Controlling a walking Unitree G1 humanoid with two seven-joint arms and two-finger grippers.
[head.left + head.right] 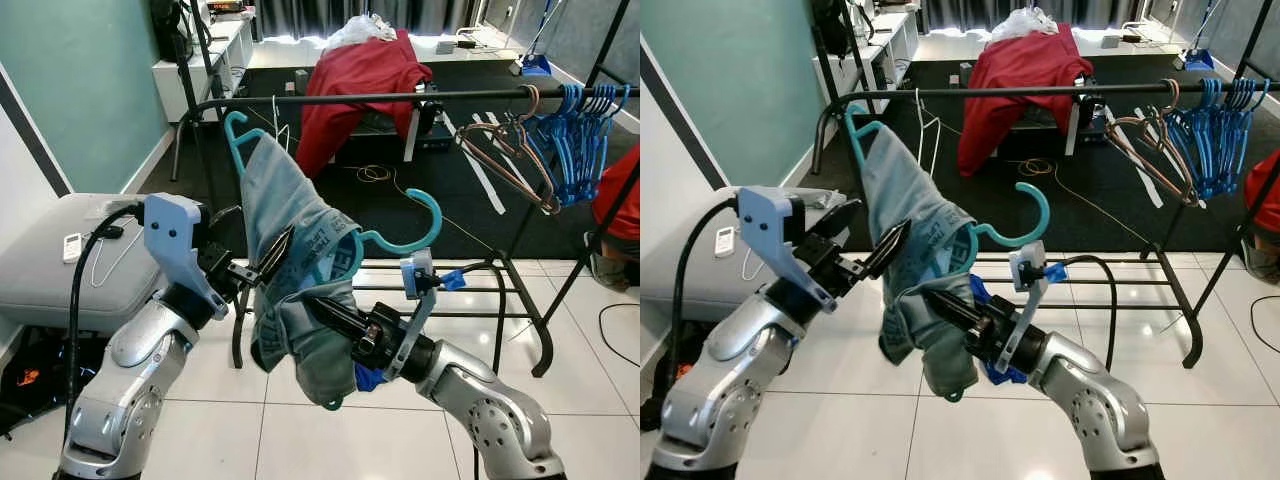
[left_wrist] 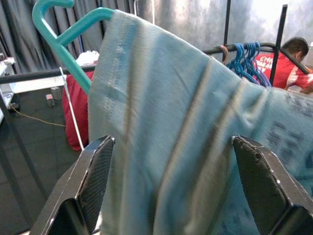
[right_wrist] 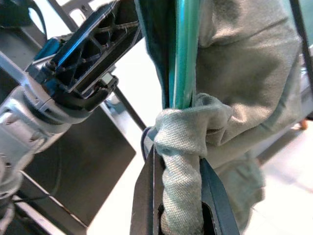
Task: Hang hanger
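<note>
Carrying step: right gripper [image 1: 318,306] pinches shirt [image 1: 290,235] on hanger [image 1: 400,242]; left gripper [image 1: 262,258] spread wide beside shirt. Next: lift hook over rail [image 1: 400,97].

We see dark print on the grey-green shirt [image 1: 300,270] and white lettering on a person's red shirt [image 2: 274,66], neither legible.

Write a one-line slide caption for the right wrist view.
Right claw shut on bunched grey-green shirt draped over teal hanger.

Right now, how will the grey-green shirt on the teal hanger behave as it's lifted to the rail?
Probably floppy: the shirt sags in folds off the hanger. It may slip, being bunched in the right pincer. Likely light.
</note>
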